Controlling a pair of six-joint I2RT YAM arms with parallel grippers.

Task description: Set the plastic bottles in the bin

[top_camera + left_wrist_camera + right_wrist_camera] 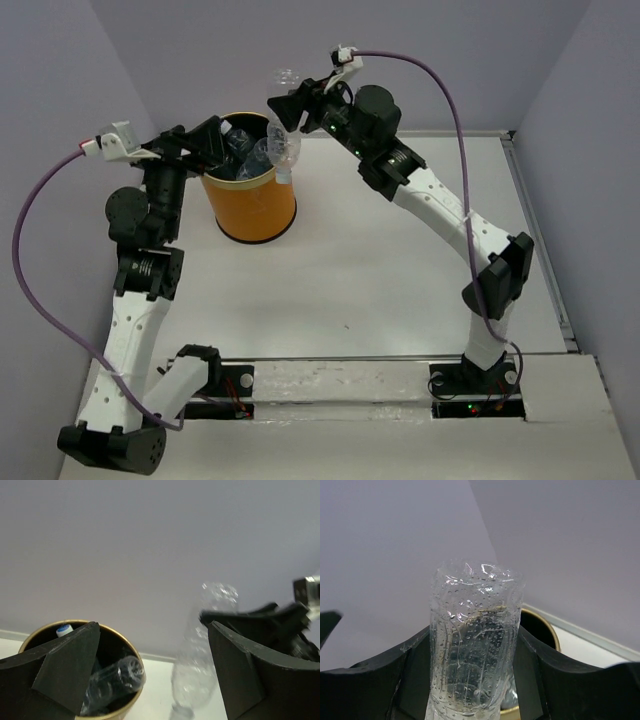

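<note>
One orange bin (250,208) held at least two bottles (112,680); the left pincer (212,140) hung spread above, and the right pincer (290,108) pinched a third bottle (475,645).

On my feed the bin (252,210) is orange outside and black inside, with a thin pale rim. The clear bottle (472,645) is crinkled and speckled with droplets. A cap (64,629) inside the bin looks white and blue, though it's small. The left gripper (154,630) and right gripper (475,645) are black. The arms (440,205) are white with black joints, the cables (400,56) purple, the table (380,290) white and the walls (180,60) lilac.
</note>
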